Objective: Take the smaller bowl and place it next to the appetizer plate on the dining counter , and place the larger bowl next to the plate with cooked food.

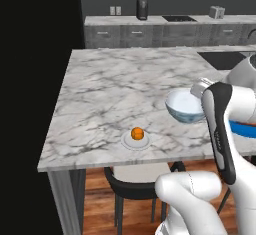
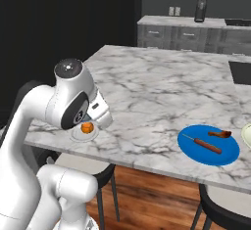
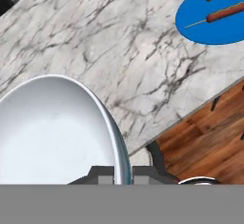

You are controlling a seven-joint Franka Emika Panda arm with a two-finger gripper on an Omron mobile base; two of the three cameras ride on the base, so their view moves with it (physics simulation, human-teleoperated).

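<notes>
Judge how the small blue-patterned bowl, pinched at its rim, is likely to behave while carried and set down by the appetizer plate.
The smaller bowl looks rigid and glazed, so the rim pinch by the gripper could slip. Held at one edge, it hangs tilted and may swing. Its rounded base might rock on landing on the dining counter near the appetizer plate.

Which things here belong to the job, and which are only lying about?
Job:
- small bowl, held in the shut tool
- small white plate with the orange ball
- blue plate with brown strips
- pale bowl at the picture's right edge
- marble counter

Lying about:
- dark canister
- toaster
- black chair
</notes>
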